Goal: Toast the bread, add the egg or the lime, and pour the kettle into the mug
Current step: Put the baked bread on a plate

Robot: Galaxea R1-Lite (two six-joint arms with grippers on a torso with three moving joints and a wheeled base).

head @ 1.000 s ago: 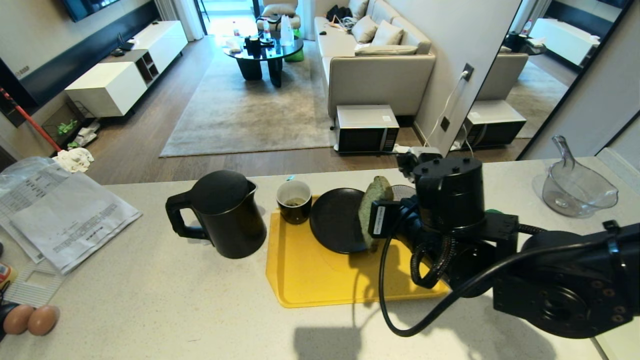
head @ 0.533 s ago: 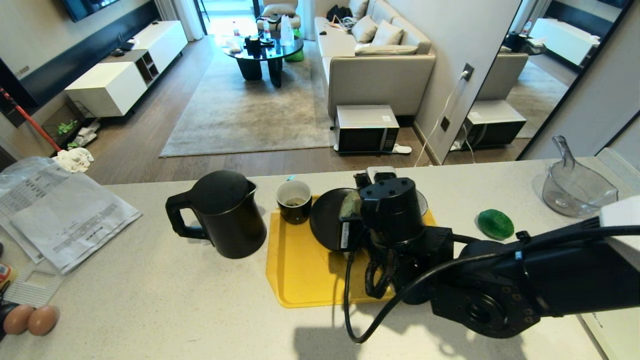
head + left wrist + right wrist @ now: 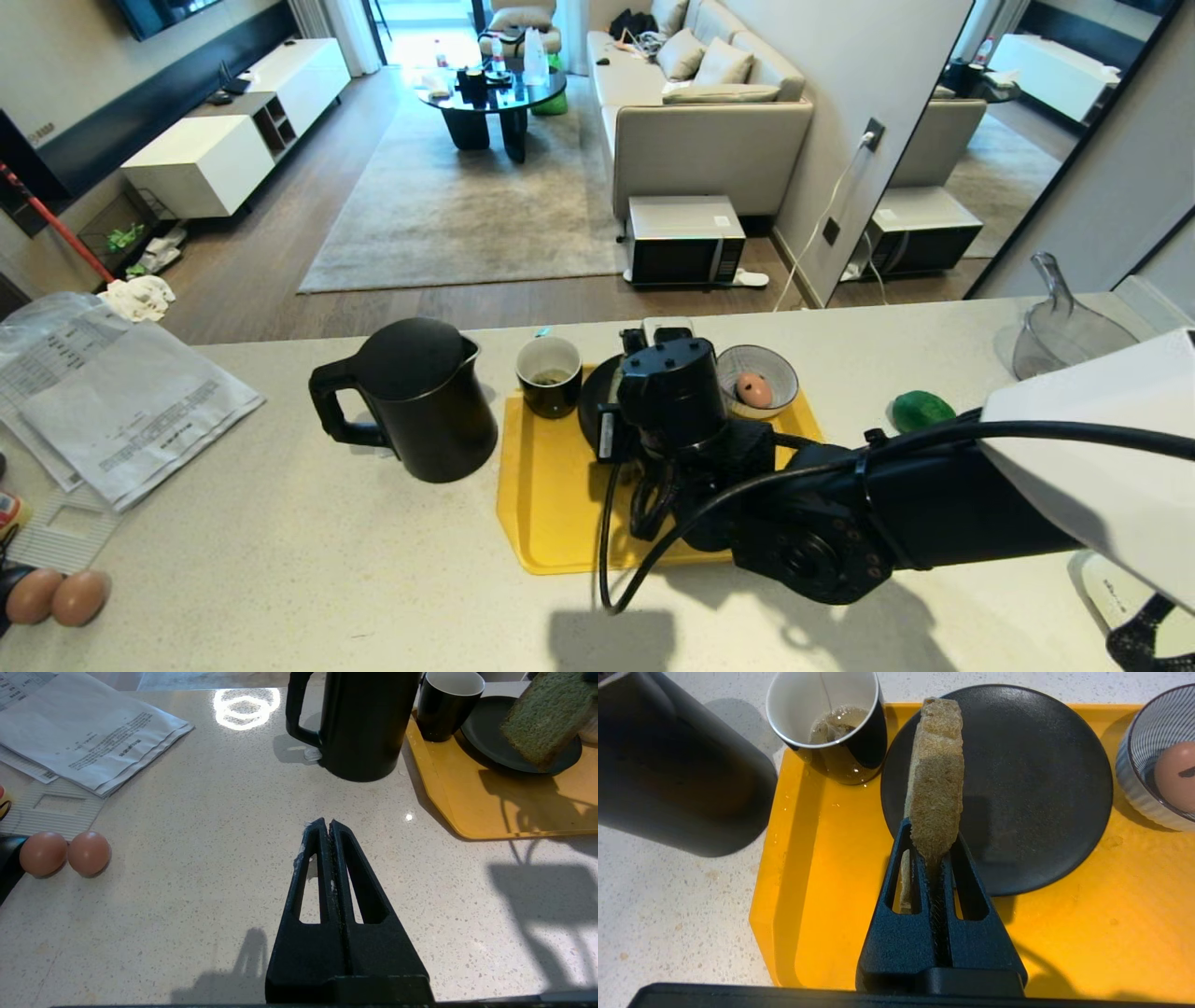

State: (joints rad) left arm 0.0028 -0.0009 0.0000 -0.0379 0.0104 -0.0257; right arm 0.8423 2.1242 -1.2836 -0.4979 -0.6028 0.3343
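Head view: the right arm reaches in from the lower right, its wrist over the plate (image 3: 597, 411) at frame centre, on the yellow tray (image 3: 551, 504). Seen from the right wrist, the right gripper (image 3: 934, 856) is clenched on the bread (image 3: 936, 774), pinching its near end; the slice stands on edge, tilted over the plate's left part, and whether it touches the plate I cannot tell. The mug (image 3: 550, 375), with liquid inside, stands on the tray's upper left corner, just beside the plate. The kettle (image 3: 420, 397) stands on the counter left of the tray. A bowl (image 3: 775, 369) holding an egg (image 3: 754, 390) sits right of the plate; the lime (image 3: 922, 411) lies further right on the counter. Seen from the left wrist, the left gripper (image 3: 330, 823) is closed, empty, above bare counter.
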